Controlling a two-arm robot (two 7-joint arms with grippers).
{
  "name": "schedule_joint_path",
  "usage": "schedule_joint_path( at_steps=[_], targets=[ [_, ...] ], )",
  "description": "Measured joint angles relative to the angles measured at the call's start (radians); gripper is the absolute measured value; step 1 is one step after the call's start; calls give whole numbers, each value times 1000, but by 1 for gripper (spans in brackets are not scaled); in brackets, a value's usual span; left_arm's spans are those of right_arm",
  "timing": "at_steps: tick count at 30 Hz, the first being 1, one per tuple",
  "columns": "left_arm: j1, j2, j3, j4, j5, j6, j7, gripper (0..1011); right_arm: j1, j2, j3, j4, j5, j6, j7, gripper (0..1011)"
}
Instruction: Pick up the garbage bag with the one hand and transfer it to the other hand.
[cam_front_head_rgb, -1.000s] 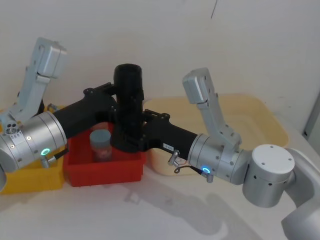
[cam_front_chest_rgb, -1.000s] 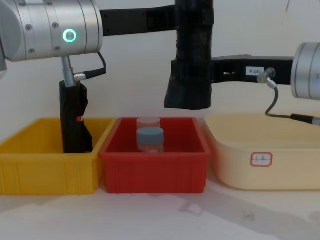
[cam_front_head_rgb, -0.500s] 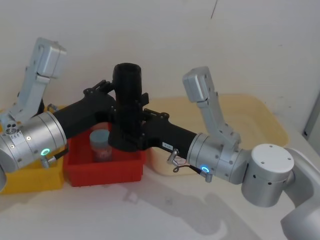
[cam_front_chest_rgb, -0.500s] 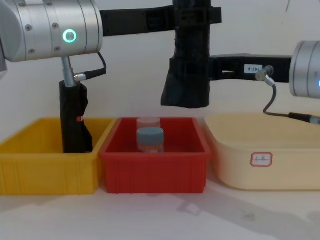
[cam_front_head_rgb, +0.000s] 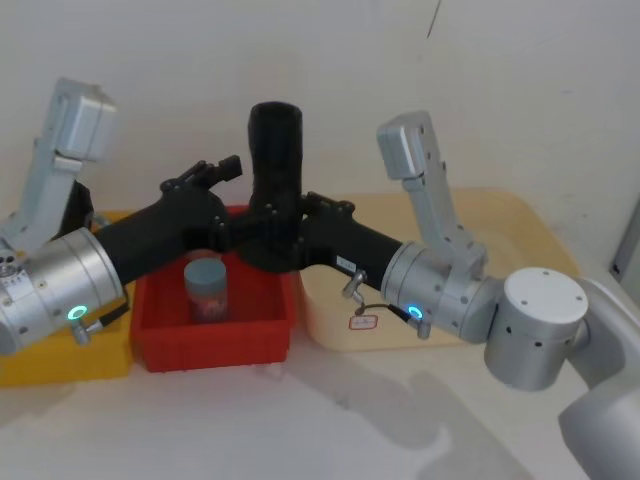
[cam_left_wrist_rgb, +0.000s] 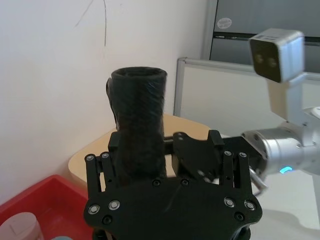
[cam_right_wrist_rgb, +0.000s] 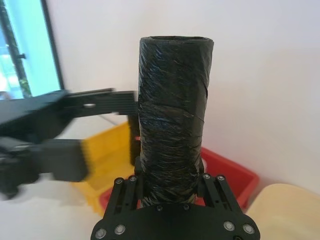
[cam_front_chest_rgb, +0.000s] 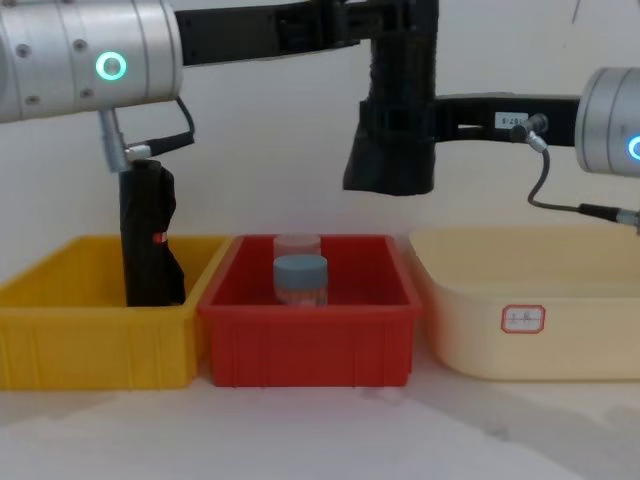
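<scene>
— Cataloguing garbage bag (cam_front_head_rgb: 275, 150); appearance, count?
— One; thick black upright roll, flared foot; aloft at 1 o'clock from red bin (cam_front_chest_rgb: 305, 335), one of three; right gripper (cam_front_head_rgb: 283, 228) clamps it; left gripper (cam_front_head_rgb: 232, 198) spread, at its 9 o'clock.

garbage bag (cam_front_chest_rgb: 390, 165) black, wrinkled sheen. yellow bin (cam_front_chest_rgb: 90, 345), red bin (cam_front_chest_rgb: 310, 350), cream tub (cam_front_chest_rgb: 590, 330). jar lid (cam_front_chest_rgb: 300, 270) grey-blue. slim roll (cam_front_chest_rgb: 140, 220) black, red mark.

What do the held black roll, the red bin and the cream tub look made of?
The garbage bag, clamped in the right hand, left hand open beside it: thin black plastic film, glossy, wrinkled wound layers. The red bin: rigid moulded plastic, smooth, slight sheen. The cream tub: probably plastic too, matte, rounded rim.
</scene>
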Motion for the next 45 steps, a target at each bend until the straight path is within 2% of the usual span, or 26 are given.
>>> schedule_joint_path(
  at_steps=[8, 19, 29, 37, 42, 45],
  targets=[
    [40, 27, -26, -48, -13, -9, 28, 1001, 48, -7, 9, 62, -26, -6, -20, 536],
    [97, 53, -66, -111, -2, -33, 121, 1001, 83, -1, 18, 107, -58, -6, -34, 536],
    [148, 63, -94, -152, 54, -53, 241, 1002, 102, 15, 21, 139, -105, -15, -53, 536],
    [173, 61, -107, -153, 110, -63, 327, 1001, 113, 18, 27, 177, -132, -24, -69, 536],
    [180, 52, -113, -135, 154, -69, 385, 1001, 123, 13, 34, 211, -144, -35, -81, 644],
    [181, 46, -115, -119, 179, -72, 417, 1001, 129, 7, 39, 233, -151, -43, -89, 751]
  ],
)
